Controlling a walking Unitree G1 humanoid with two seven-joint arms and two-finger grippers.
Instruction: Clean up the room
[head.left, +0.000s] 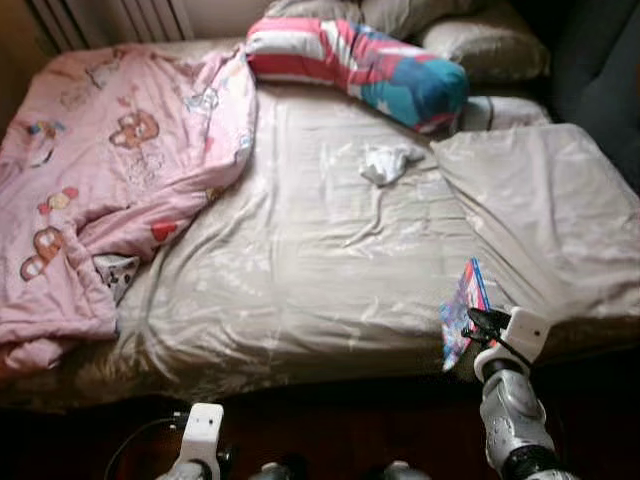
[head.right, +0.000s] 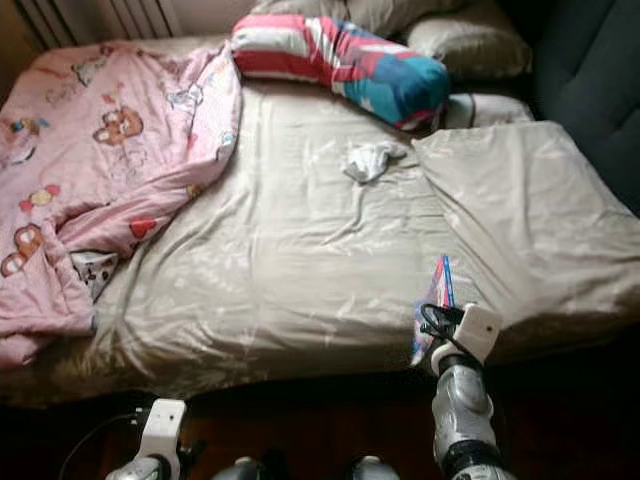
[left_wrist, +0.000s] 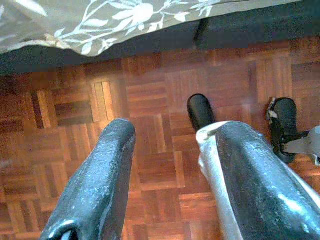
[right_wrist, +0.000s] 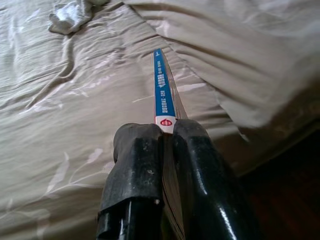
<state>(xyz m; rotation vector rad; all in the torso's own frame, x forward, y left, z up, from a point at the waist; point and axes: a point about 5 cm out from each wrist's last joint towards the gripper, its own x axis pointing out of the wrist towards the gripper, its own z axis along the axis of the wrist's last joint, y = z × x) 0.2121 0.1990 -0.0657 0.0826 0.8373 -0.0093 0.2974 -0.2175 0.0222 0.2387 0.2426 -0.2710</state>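
Blue-spined book (right_wrist: 164, 97) on edge, right gripper (right_wrist: 167, 131) fingers clamped — spine pointing up the bed (head.left: 300, 280)

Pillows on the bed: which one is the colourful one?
The stripy pillow, red, white and blue, lying across the head of the bed. The two pillows behind it are plain beige.
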